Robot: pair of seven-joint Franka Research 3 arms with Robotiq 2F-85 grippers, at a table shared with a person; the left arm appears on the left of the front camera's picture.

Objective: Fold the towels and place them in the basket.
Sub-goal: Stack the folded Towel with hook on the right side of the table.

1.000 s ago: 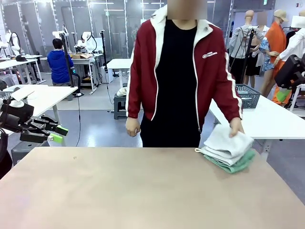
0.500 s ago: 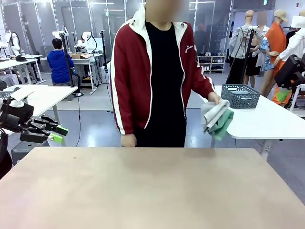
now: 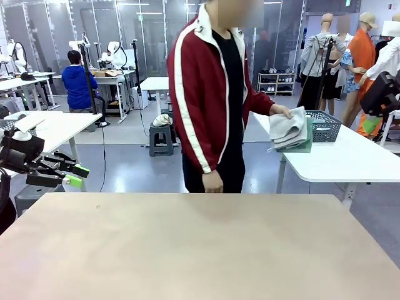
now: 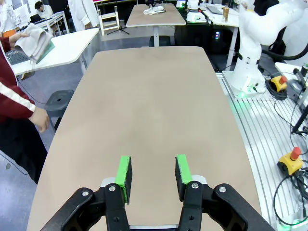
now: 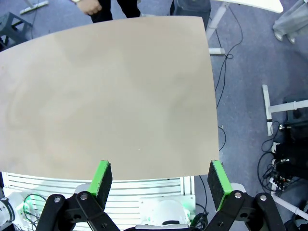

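Nearest, left hand [image 4: 151,175] half spread, pinching nothing; right hand [image 5: 161,180] spread wide, likewise bare, both parked over the tan surface [image 3: 200,250]. Beyond, towels [image 3: 290,130] carried off by the person toward the basket [image 3: 325,125]. Likely reset; next move calls for waiting.

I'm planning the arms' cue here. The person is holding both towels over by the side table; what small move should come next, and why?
Probably none for the arms: wait. The person's hand holds the folded towels beside the basket on the white side table, away from both arms. The left claw and right claw stand open and empty over the bare tan table, so lowering the towels into the basket is likely the person's move.
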